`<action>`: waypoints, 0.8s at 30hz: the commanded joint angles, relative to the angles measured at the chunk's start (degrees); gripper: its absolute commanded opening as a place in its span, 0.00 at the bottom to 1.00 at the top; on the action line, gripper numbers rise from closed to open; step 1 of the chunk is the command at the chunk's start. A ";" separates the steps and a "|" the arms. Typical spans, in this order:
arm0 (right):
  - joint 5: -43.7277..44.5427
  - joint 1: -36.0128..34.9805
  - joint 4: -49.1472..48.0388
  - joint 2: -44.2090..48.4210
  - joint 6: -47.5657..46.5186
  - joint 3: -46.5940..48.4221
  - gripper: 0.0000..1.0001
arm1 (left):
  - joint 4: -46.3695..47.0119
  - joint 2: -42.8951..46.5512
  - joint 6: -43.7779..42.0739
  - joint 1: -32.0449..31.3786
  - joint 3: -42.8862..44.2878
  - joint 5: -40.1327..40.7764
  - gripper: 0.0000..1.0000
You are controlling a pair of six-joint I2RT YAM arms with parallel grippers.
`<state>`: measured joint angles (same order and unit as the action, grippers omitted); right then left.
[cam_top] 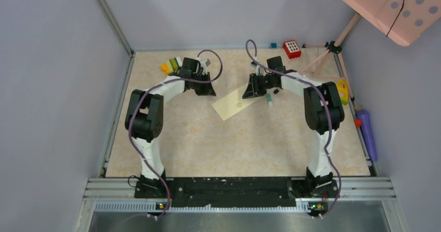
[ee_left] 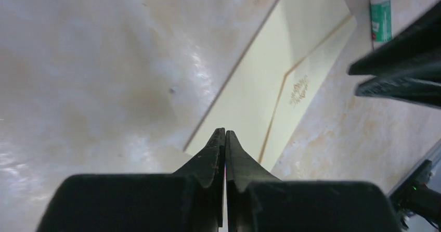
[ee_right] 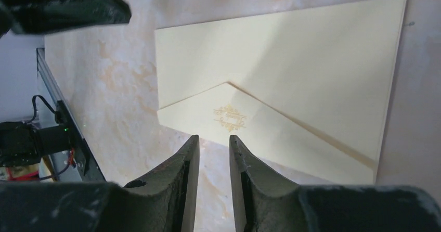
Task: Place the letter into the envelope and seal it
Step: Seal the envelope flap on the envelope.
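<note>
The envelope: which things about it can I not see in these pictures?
- Inside: the paper of the envelope hides its contents in every view.
- Seal: in the right wrist view the flap lies down; glued or not, cannot tell.
- Gold mark: too small to read in the top view.
- Right end, top view: under the right claw.
- Near corner, left wrist view: behind the left claw.
</note>
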<state>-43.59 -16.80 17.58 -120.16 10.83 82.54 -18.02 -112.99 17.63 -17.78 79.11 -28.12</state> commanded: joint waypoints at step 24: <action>11.04 -0.21 6.09 -3.75 -1.70 3.93 0.34 | -0.05 -1.65 -4.06 -6.68 -9.61 -3.71 0.02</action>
<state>-35.40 -16.80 23.66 -118.93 7.86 80.40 -16.16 -115.00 14.96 -22.26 73.32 -29.87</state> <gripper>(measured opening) 0.339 0.026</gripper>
